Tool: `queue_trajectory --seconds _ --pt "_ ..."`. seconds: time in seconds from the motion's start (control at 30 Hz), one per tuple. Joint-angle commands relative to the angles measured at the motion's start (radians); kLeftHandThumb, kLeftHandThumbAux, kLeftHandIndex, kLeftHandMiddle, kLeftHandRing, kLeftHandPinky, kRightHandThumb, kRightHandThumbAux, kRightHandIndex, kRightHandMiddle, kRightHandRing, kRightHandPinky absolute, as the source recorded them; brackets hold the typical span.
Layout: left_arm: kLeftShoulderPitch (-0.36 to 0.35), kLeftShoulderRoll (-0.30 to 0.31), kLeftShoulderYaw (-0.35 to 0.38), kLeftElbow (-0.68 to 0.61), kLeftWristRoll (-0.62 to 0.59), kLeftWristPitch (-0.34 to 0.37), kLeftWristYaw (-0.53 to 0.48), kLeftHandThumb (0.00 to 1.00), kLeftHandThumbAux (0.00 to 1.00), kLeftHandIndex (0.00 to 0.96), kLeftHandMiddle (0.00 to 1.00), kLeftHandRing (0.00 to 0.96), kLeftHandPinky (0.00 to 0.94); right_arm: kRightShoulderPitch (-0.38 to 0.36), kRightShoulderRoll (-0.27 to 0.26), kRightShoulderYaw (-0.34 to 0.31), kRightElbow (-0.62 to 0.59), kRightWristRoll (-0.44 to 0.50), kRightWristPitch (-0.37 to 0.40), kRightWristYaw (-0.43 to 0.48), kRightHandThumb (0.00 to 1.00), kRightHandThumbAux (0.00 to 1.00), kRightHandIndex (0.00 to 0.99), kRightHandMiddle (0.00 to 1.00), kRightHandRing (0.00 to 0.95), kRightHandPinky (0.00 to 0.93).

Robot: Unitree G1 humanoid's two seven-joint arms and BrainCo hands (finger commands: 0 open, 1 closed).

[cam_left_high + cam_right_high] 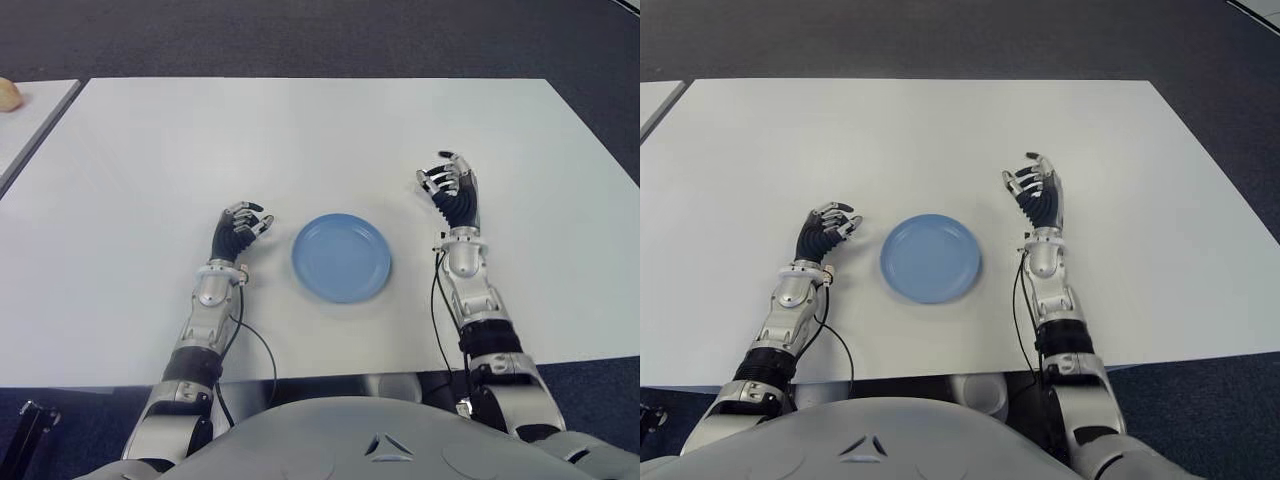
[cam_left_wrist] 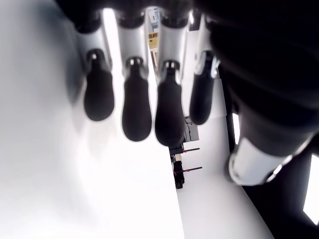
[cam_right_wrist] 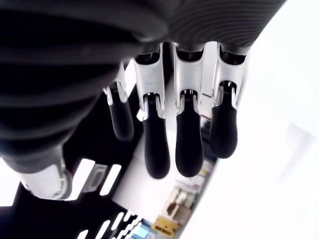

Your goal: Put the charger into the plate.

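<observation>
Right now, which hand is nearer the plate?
Left. The left hand shows just beside the plate on its left, level with its far half. The right hand is to the plate's right and farther back, with a wider gap. Both hold nothing.

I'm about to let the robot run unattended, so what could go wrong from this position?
1. No charger shows on the white table or in either hand, so the robot may have nothing to pick.
2. The blue plate, empty, lies close between the left robot hand and the right robot hand; a careless sweep could nudge it.
</observation>
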Motion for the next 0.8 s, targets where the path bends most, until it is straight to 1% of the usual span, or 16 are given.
queue_trajectory --seconds 0.03,0.13,0.2,0.23,0.33,0.5,0.63,0.73,0.8 --pt "0.020 -0.001 0.003 0.020 0.010 0.022 0.005 0.708 0.718 0.434 0.652 0.641 0.623 -0.076 -0.032 0.028 0.099 -0.059 0.023 -0.057 0.602 0.371 0.007 0.017 0.019 0.026" --pt "0.021 -0.001 0.003 0.017 0.011 0.023 0.006 0.708 0.718 0.434 0.648 0.637 0.621 -0.111 -0.040 0.043 0.138 -0.084 0.035 -0.092 0.597 0.328 0.002 0.005 0.006 0.008" --pt "0.022 -0.001 0.003 0.012 0.009 0.026 0.005 0.709 0.718 0.434 0.647 0.638 0.625 -0.146 -0.046 0.055 0.170 -0.110 0.064 -0.122 0.586 0.289 0.001 0.002 0.003 0.004" --pt "0.023 -0.001 0.003 0.009 0.009 0.028 0.004 0.709 0.718 0.434 0.648 0.639 0.627 -0.166 -0.050 0.062 0.187 -0.126 0.092 -0.136 0.582 0.272 0.000 0.001 0.001 0.002" --pt "0.025 -0.002 0.003 0.004 0.008 0.031 0.003 0.708 0.718 0.434 0.650 0.642 0.629 -0.201 -0.057 0.076 0.220 -0.146 0.141 -0.154 0.569 0.229 0.000 0.000 0.000 0.000" --pt "0.029 -0.002 0.005 -0.004 0.007 0.035 0.004 0.708 0.718 0.434 0.650 0.642 0.628 -0.279 -0.076 0.108 0.293 -0.164 0.248 -0.127 0.569 0.195 0.000 0.000 0.000 0.000" --pt "0.030 -0.004 0.005 -0.008 0.010 0.037 0.011 0.709 0.718 0.435 0.650 0.641 0.630 -0.318 -0.083 0.130 0.336 -0.164 0.303 -0.104 0.575 0.185 0.000 0.000 0.000 0.000" --pt "0.033 -0.005 0.005 -0.014 0.011 0.041 0.014 0.708 0.718 0.435 0.649 0.639 0.628 -0.398 -0.084 0.152 0.470 -0.159 0.338 -0.074 0.583 0.184 0.000 0.000 0.000 0.000" --pt "0.034 -0.005 0.005 -0.016 0.010 0.042 0.013 0.708 0.718 0.435 0.648 0.639 0.627 -0.431 -0.084 0.164 0.528 -0.156 0.350 -0.065 0.588 0.184 0.000 0.000 0.000 0.000"
